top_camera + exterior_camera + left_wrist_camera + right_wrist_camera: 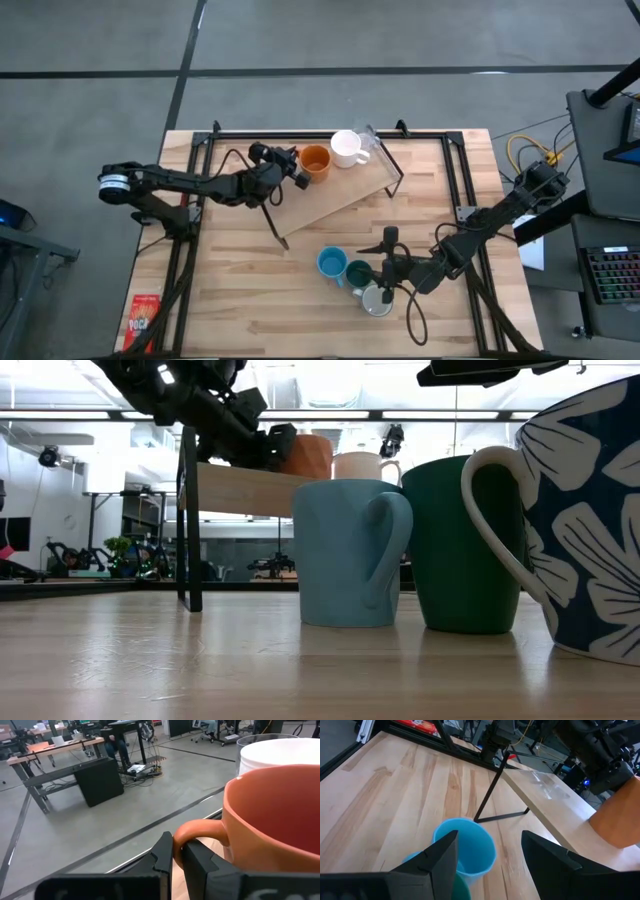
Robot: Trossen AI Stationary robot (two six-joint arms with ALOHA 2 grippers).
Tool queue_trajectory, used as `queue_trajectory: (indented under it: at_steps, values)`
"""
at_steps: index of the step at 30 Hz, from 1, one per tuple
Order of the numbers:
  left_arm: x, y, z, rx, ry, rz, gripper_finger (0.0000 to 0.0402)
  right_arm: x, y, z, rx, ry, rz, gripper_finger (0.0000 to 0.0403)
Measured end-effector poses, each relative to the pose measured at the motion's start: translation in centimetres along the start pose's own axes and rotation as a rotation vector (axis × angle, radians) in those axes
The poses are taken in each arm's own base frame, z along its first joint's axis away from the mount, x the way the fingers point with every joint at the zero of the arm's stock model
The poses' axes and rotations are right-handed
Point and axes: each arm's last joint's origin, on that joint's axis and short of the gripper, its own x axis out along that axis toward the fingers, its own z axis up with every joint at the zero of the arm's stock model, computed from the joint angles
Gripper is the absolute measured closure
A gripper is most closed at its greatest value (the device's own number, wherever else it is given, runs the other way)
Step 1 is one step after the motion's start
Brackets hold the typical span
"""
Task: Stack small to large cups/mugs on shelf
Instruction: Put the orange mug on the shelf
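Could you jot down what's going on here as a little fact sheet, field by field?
On the shelf: orange mug, white mug, clear glass
On the table: light blue mug, dark green mug, patterned mug
Left gripper: shut on the orange mug's handle
Right gripper: open, above the dark green mug
Off to the side: red packet at the table's near left corner

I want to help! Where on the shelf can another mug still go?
The shelf is bare from the orange mug down to its near end. Its far end is crowded: orange mug held by the left gripper, white mug, clear glass.
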Motion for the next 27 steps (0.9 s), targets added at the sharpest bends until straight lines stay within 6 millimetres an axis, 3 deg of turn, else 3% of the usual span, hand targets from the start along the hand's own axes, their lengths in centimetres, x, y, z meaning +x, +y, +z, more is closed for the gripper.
queue_trajectory:
  at_steps: [27]
  values:
    - [0.76,0.37,0.2,-0.018,-0.015,-0.018,0.0395,0.0,0.0,0.01,0.001,-0.001,0.0,0.0193]
